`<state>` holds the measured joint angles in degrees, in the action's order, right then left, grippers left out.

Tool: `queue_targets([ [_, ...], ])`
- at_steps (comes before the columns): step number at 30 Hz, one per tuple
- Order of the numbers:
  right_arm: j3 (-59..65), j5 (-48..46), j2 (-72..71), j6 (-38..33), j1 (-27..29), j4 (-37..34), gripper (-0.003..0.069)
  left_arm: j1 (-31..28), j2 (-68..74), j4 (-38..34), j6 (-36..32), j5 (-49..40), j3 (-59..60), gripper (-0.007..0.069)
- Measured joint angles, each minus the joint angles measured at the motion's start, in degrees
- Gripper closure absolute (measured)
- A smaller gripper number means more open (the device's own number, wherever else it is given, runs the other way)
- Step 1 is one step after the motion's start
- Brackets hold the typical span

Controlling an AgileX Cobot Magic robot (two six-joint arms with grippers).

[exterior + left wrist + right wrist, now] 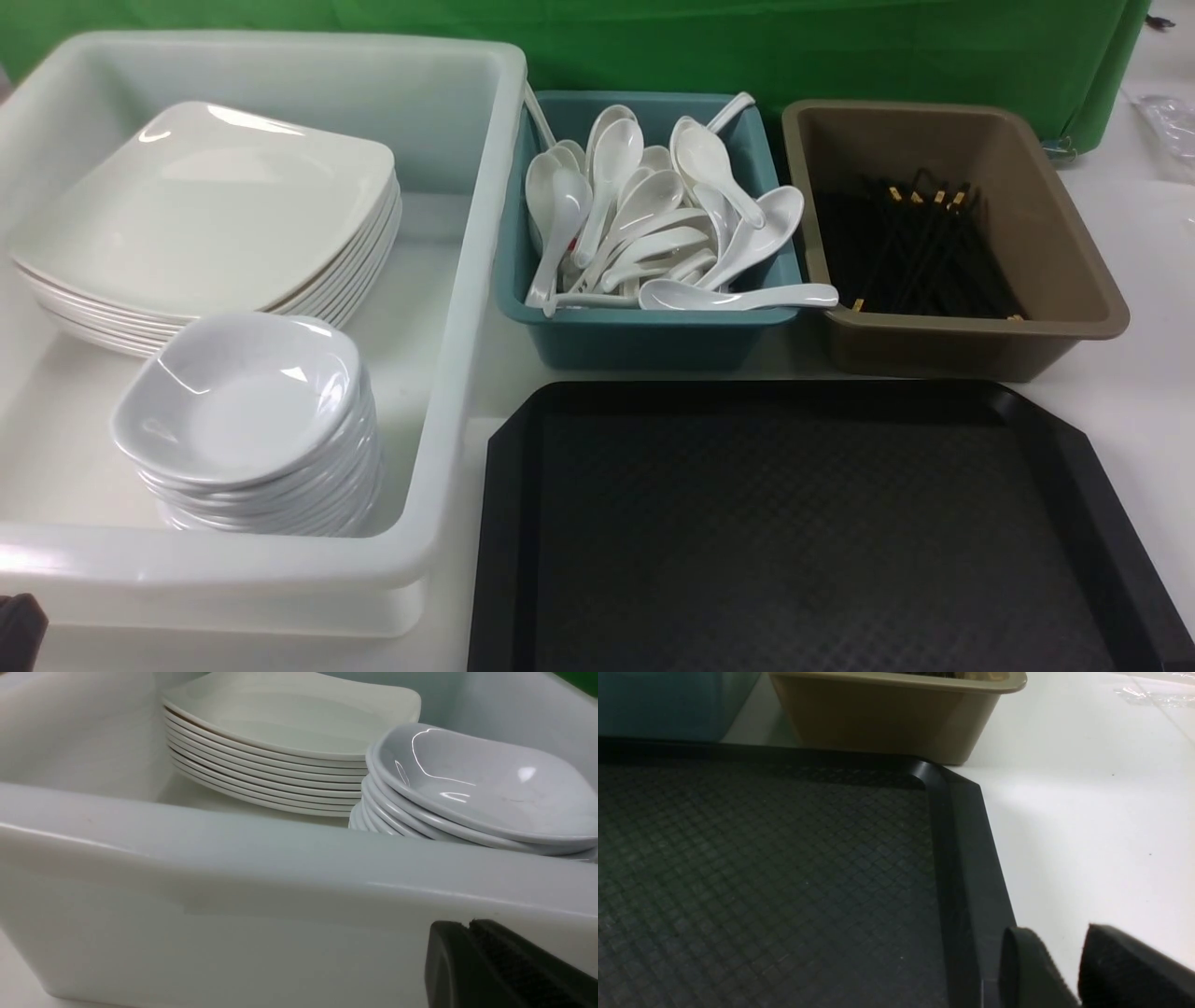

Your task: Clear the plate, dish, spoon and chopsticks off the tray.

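The black tray (803, 523) lies bare at the front right, nothing on it; it also shows in the right wrist view (761, 868). The top plate (205, 205) sits on a stack in the white bin, and the top dish (238, 397) on a stack in front of it; both show in the left wrist view, the plate (289, 714) and the dish (486, 784). Spoons (653, 224) fill the teal bin. Black chopsticks (920, 247) lie in the brown bin. My left gripper (469, 924) is shut and empty outside the white bin's near wall. My right gripper (1057, 933) is slightly open and empty, over the tray's right rim.
The white bin (448, 355) stands at the left, its near wall (233, 858) close to my left gripper. The teal bin (644, 341) and brown bin (1064, 252) stand behind the tray. White table (1087, 835) lies to the tray's right.
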<state>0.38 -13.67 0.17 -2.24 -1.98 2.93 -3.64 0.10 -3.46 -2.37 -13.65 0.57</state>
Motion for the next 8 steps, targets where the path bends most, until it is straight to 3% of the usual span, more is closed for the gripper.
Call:
queue_targets([
  [8, 0.0, 0.0, 0.0, 0.0, 0.0, 0.0, 0.0419, 0.0, 0.0, 0.0, 0.0, 0.0, 0.0, 0.0607],
])
